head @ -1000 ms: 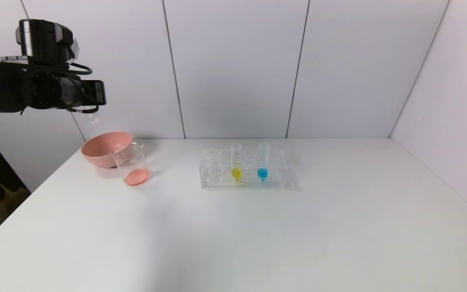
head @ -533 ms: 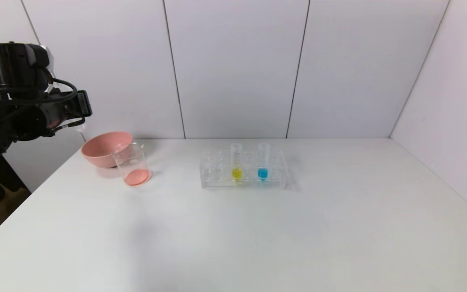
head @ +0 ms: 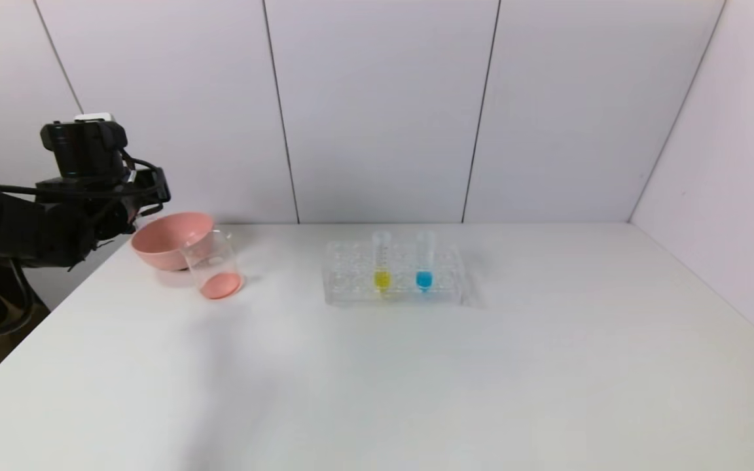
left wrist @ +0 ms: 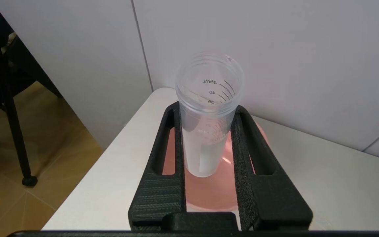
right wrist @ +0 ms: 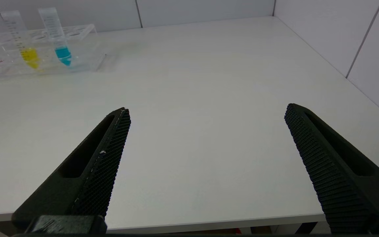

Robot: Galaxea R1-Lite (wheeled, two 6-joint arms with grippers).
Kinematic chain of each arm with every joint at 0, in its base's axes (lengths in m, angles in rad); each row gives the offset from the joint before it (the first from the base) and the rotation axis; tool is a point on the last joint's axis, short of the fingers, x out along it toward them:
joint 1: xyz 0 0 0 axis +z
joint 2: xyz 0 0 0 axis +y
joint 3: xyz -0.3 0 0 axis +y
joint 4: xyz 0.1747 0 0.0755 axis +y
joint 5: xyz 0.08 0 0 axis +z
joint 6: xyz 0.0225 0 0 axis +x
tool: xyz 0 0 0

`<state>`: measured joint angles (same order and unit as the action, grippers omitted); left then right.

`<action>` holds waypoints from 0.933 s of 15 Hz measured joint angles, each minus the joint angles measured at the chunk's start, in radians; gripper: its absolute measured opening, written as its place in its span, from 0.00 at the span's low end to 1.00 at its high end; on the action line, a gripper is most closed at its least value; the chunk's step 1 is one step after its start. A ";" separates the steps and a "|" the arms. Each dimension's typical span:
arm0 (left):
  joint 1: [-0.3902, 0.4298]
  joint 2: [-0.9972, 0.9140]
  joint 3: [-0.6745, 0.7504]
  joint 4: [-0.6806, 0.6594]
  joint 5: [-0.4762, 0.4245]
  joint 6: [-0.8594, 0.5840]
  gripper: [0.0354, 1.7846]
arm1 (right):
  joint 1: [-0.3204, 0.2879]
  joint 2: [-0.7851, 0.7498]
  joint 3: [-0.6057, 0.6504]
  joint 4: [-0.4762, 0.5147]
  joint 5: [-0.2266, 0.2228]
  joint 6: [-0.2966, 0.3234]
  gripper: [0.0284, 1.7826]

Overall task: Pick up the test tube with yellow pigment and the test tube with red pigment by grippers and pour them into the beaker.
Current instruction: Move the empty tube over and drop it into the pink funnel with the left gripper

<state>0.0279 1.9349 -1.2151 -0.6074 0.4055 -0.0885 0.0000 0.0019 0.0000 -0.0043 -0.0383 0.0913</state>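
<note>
The clear plastic test tube with dark marks up its side [left wrist: 209,112], held in the left wrist view, has printing seen backwards through its wall: "45mL" near the open rim, "40" below it, and what looks like "35" under that. Lower numbers on this tube are too blurry to read. The clear tube with yellow liquid [right wrist: 20,39] has small dark lines too, but no number on it can be read.

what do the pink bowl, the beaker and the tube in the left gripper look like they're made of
Pink bowl: opaque with a matte sheen, probably plastic. Beaker: clear thin walls, glass by the look. Empty test tube: frosty translucent wall with printed marks and a ridged mouth, likely plastic; the left gripper grips it.
</note>
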 joint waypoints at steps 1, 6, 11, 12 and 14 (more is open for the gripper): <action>0.007 0.035 -0.021 -0.008 -0.010 0.000 0.23 | 0.000 0.000 0.000 0.000 0.000 0.000 0.96; 0.014 0.187 -0.216 0.046 -0.022 0.003 0.23 | 0.000 0.000 0.000 0.000 0.000 0.000 0.96; 0.010 0.295 -0.343 0.090 -0.021 0.006 0.23 | 0.000 0.000 0.000 0.000 0.000 0.000 0.96; 0.011 0.307 -0.351 0.090 -0.021 0.006 0.25 | 0.000 0.000 0.000 0.000 0.000 0.000 0.96; 0.010 0.326 -0.373 0.096 -0.021 0.006 0.32 | 0.000 0.000 0.000 0.000 0.000 0.000 0.96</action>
<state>0.0383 2.2611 -1.5885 -0.5117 0.3849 -0.0821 0.0000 0.0019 0.0000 -0.0038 -0.0383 0.0913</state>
